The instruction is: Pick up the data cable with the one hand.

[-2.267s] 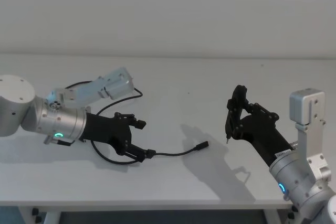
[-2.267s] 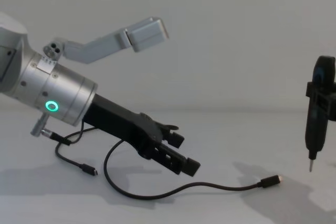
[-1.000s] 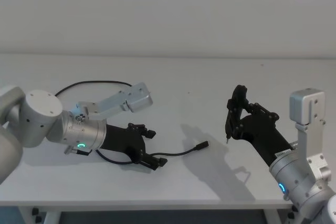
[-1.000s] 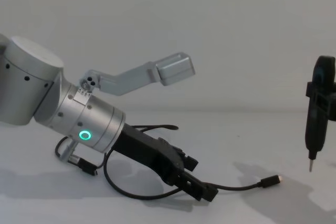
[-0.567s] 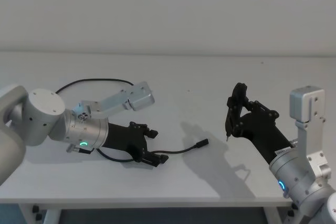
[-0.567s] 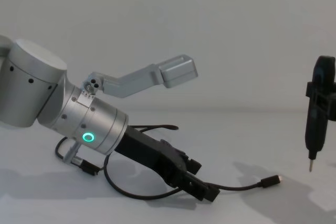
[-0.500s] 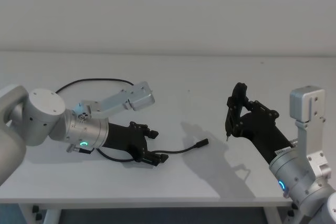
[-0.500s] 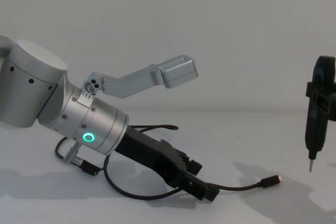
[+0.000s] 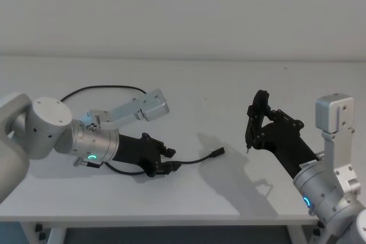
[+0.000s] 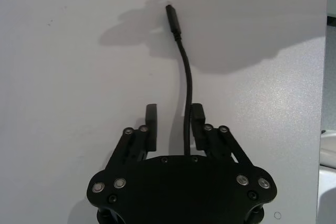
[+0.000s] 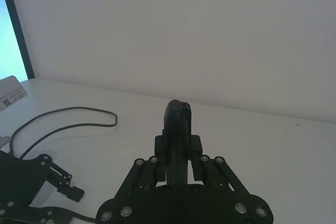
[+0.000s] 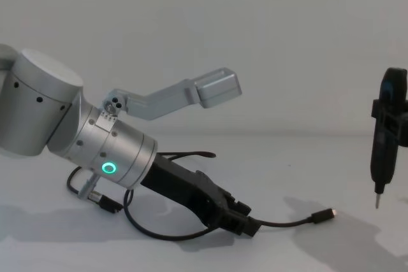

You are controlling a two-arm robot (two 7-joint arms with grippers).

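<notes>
The data cable [image 9: 194, 160] lies on the white table, looping behind my left arm, its free plug [image 9: 218, 153] pointing to the right. My left gripper [image 9: 170, 159], black on a silver wrist with a green ring, sits low over it. In the left wrist view the cable [image 10: 186, 82] runs between the fingers of that gripper [image 10: 174, 121], close against one finger [image 10: 197, 119], with a gap to the other, so it stands open. In the chest view the left gripper [image 12: 244, 223] rests at table level beside the cable [image 12: 287, 224]. My right gripper [image 9: 255, 128] hovers at the right, shut on a black pointed tool [image 9: 258, 110].
A short lead with a silver barrel connector [image 12: 95, 197] hangs under the left wrist. The silver wrist-camera bracket [image 9: 143, 107] juts over the table. The far loop of cable [image 9: 103, 88] lies behind the left arm. The table's front edge [image 9: 171, 219] is near.
My left gripper lowered onto the cable, and its jaws have narrowed from wide open to a small gap around it. The free plug shifted slightly left. The right arm stayed still.
</notes>
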